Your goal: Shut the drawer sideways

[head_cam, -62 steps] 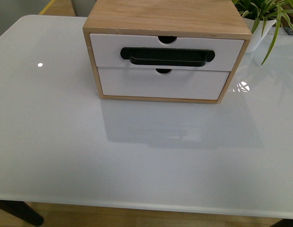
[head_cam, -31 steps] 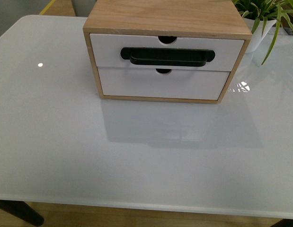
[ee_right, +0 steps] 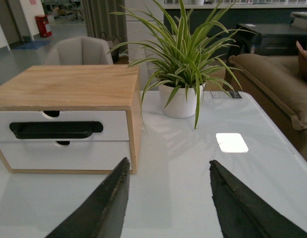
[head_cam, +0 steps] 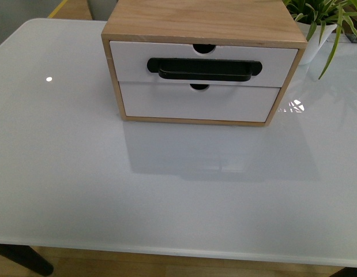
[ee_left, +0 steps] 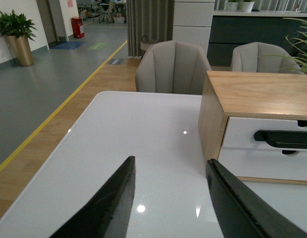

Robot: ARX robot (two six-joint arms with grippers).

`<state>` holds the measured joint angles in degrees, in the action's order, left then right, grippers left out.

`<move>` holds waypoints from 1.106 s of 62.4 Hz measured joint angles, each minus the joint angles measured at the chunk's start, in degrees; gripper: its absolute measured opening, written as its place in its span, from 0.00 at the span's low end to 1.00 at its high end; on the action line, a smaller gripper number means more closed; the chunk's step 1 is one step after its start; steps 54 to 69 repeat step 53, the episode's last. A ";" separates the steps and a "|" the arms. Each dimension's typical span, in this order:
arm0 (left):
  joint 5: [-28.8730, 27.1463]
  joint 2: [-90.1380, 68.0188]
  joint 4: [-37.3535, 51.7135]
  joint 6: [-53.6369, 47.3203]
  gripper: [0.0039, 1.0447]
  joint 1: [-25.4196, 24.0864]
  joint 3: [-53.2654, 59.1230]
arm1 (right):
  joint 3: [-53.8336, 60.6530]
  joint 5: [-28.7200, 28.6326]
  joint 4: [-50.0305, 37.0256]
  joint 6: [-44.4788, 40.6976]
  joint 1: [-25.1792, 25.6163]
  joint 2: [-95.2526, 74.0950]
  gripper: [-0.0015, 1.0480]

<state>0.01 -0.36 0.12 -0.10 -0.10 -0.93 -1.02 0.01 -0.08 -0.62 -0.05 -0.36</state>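
The drawer (head_cam: 129, 60) is the upper one in a wooden cabinet (head_cam: 201, 20) at the back of the white table (head_cam: 166, 190). It has a white front, a black bar handle (head_cam: 204, 69) and a semicircular notch in its top edge. Its front stands slightly forward of the handle-less lower drawer (head_cam: 198, 104). Neither arm shows in the front view. My left gripper (ee_left: 170, 159) hovers open over the table, off the cabinet's left side, with the drawer (ee_left: 240, 134) beyond its fingers. My right gripper (ee_right: 169, 161) is open off the cabinet's right side, well short of the drawer (ee_right: 116, 126).
A potted green plant (head_cam: 325, 17) in a white pot (ee_right: 180, 101) stands close to the cabinet's right rear corner. Grey chairs (ee_left: 173, 67) sit behind the table's far edge. A sofa (ee_right: 272, 79) lies off the table's right side.
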 joint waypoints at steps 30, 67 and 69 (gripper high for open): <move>-0.02 0.00 0.00 -0.02 0.92 0.00 0.00 | 0.00 0.00 0.00 0.04 0.00 0.00 0.91; -0.02 0.00 0.00 -0.02 0.92 0.00 0.00 | 0.00 0.00 0.00 0.04 0.00 0.00 0.91; -0.02 0.00 0.00 -0.02 0.92 0.00 0.00 | 0.00 0.00 0.00 0.04 0.00 0.00 0.91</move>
